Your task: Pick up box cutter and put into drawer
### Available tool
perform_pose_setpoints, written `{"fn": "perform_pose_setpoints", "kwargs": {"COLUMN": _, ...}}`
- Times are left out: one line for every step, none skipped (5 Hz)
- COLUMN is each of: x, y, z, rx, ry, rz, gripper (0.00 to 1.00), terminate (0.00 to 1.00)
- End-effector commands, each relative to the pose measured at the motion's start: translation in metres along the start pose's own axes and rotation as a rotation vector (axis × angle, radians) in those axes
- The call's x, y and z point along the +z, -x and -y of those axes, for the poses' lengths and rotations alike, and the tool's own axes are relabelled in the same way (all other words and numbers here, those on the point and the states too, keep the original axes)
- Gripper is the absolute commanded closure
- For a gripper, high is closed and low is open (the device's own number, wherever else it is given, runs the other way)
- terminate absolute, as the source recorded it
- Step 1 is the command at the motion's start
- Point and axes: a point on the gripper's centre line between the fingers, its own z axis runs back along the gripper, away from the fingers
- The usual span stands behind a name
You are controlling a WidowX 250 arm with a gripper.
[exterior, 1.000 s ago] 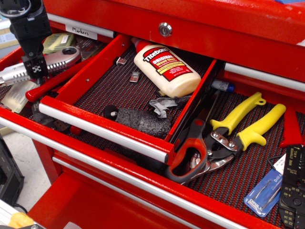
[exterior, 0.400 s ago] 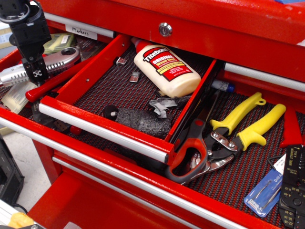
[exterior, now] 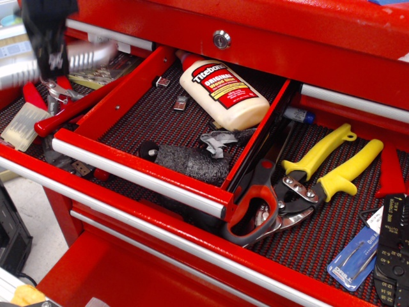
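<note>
The box cutter (exterior: 96, 54), a long silver-grey knife, is blurred and lifted off the tools at the far left, lying roughly level. My gripper (exterior: 54, 64), black and also blurred, is shut around its middle from above. The open red drawer (exterior: 137, 167) with a dark mesh liner sits just right of them, its left wall below the knife's right end. The knife's left end runs off the frame edge.
In the drawer lie a wood glue bottle (exterior: 223, 93), a dark foam block (exterior: 192, 163) and small metal bits. A red-handled tool (exterior: 70, 109) lies under the gripper. To the right are yellow-handled snips (exterior: 332, 166), red-black snips (exterior: 252, 208) and a blue blade pack (exterior: 353, 256).
The gripper has risen with the box cutter, which has left its resting place on the tools at the left. The red-handled tool underneath now shows more fully.
</note>
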Motion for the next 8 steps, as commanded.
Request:
{"fn": "perform_pose_setpoints", "kwargs": {"x": 0.083, "y": -0.031, "z": 0.043, "rx": 0.078, "ry": -0.095, "rz": 0.076, "gripper": 1.00, "terminate": 0.00}}
{"fn": "perform_pose_setpoints", "kwargs": {"x": 0.090, "y": -0.060, "z": 0.077, "rx": 0.035, "ry": -0.102, "rz": 0.095, "gripper": 1.00, "terminate": 0.00}}
{"fn": "perform_pose_setpoints", "kwargs": {"x": 0.077, "y": -0.080, "z": 0.095, "rx": -0.006, "ry": -0.091, "rz": 0.114, "gripper": 1.00, "terminate": 0.00}}
{"fn": "perform_pose_setpoints", "kwargs": {"x": 0.057, "y": -0.086, "z": 0.098, "rx": -0.010, "ry": -0.072, "rz": 0.156, "gripper": 1.00, "terminate": 0.00}}
{"fn": "perform_pose_setpoints", "kwargs": {"x": 0.050, "y": -0.090, "z": 0.093, "rx": -0.026, "ry": -0.043, "rz": 0.224, "gripper": 0.00, "terminate": 0.00}}
{"fn": "perform_pose_setpoints", "kwargs": {"x": 0.050, "y": -0.090, "z": 0.093, "rx": -0.026, "ry": -0.043, "rz": 0.224, "gripper": 0.00, "terminate": 0.00}}
{"fn": "perform_pose_setpoints", "kwargs": {"x": 0.050, "y": -0.090, "z": 0.093, "rx": -0.026, "ry": -0.043, "rz": 0.224, "gripper": 0.00, "terminate": 0.00}}
{"fn": "perform_pose_setpoints", "kwargs": {"x": 0.050, "y": -0.090, "z": 0.093, "rx": -0.026, "ry": -0.043, "rz": 0.224, "gripper": 0.00, "terminate": 1.00}}
